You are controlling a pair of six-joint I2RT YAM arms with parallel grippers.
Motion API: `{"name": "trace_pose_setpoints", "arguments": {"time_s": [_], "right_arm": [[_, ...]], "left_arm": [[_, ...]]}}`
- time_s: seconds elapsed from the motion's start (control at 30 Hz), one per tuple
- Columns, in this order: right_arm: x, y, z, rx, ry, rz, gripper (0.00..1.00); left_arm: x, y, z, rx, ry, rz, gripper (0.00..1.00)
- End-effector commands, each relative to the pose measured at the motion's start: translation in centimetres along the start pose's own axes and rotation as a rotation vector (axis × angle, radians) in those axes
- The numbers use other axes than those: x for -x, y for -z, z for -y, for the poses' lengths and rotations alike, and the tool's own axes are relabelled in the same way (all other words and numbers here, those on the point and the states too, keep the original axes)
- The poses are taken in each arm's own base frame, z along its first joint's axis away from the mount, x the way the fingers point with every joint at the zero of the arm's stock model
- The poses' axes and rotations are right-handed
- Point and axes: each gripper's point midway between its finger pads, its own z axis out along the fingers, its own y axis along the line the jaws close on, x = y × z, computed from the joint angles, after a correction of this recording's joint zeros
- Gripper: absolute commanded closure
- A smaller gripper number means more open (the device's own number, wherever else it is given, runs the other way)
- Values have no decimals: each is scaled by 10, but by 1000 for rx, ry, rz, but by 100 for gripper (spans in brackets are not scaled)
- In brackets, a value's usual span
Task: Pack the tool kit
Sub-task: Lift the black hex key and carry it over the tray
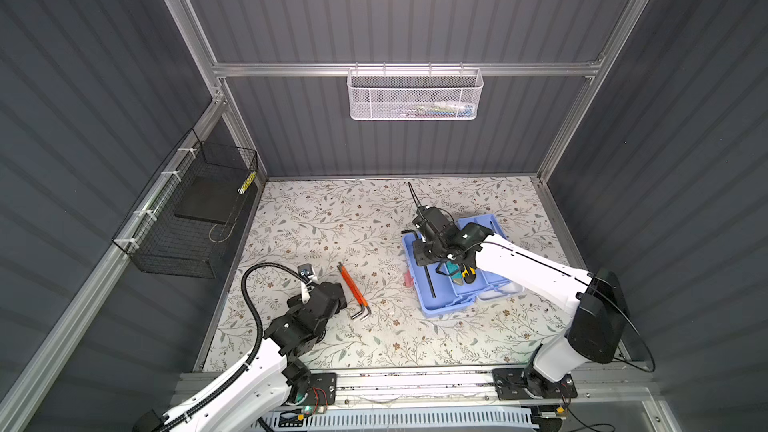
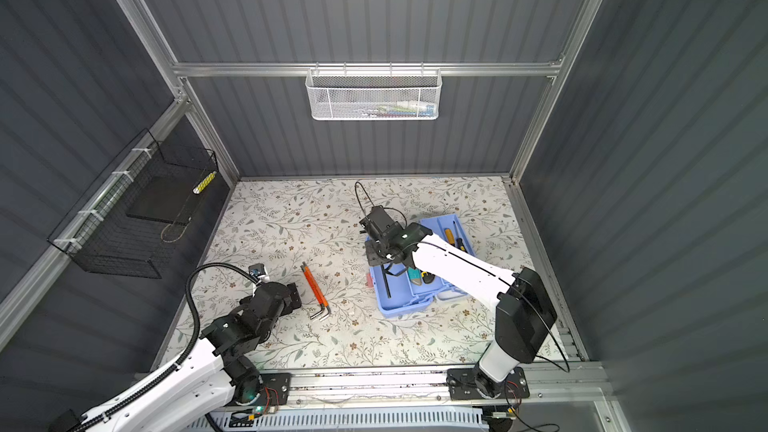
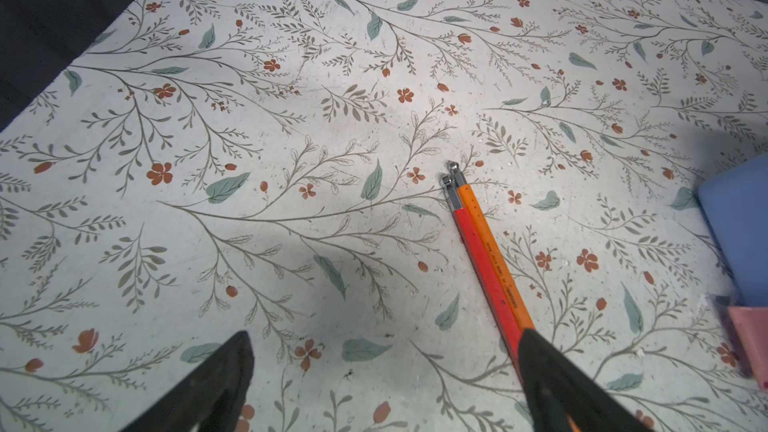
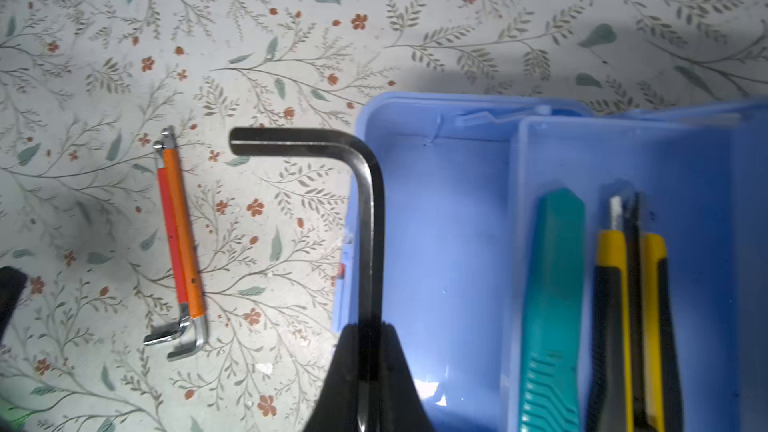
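A: Where's the tool kit (image 1: 444, 303)?
B: On the right side of the table (image 1: 332, 218), half hidden under the right arm (image 1: 532, 263).
A: And the grippers?
B: The right gripper (image 4: 368, 330) pinches a black bent key (image 4: 365, 201) over it. The left gripper (image 3: 385, 334) is spread wide by the orange keys (image 3: 486, 251).

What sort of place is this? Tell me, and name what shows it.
Probably an enclosed robot test booth, not a workshop: dark ribbed panel walls on an aluminium frame, a left arm and right arm bolted to a front rail, and a tool kit on a floral-print tabletop.
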Motion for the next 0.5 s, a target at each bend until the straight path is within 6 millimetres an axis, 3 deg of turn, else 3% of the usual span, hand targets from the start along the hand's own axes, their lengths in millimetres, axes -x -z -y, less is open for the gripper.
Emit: {"name": "trace_pose_setpoints", "arguments": {"time_s": [0.0,0.17,0.47], "right_arm": [[-7,-2,16,-39,-22,-6,100],[-16,-10,26,-65,-28,-27,100],[-27,-42,32,-126,-32,-98,100]], "left_arm": [[5,2,3,-11,-6,9,1],[5,2,3,-12,-6,11,1],[5,1,4,-10,-6,7,1]]}}
